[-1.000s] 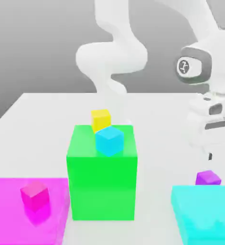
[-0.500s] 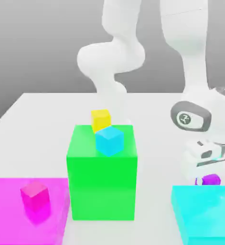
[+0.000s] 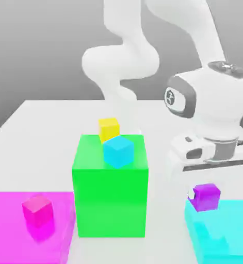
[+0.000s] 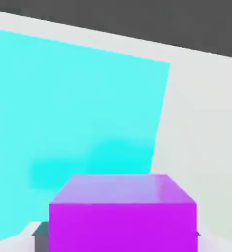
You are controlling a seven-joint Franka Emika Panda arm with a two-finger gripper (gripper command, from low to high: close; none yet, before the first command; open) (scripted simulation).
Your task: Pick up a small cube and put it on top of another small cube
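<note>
Fingers (image 4: 118, 230) grip the purple cube (image 3: 206, 197), lower right of frame, right of the pink (image 3: 38, 211), cyan (image 3: 118, 152) and yellow cubes (image 3: 109, 129).

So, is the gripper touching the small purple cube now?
Touching: the hand view shows the gripper with its fingers closed against two opposite sides of the purple cube.

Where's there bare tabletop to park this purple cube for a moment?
Bare table lies between the green block and the cyan slab, and between the green block and the table's far edge. It's crowded atop the green block, where the yellow cube and small cyan cube sit close together.
</note>
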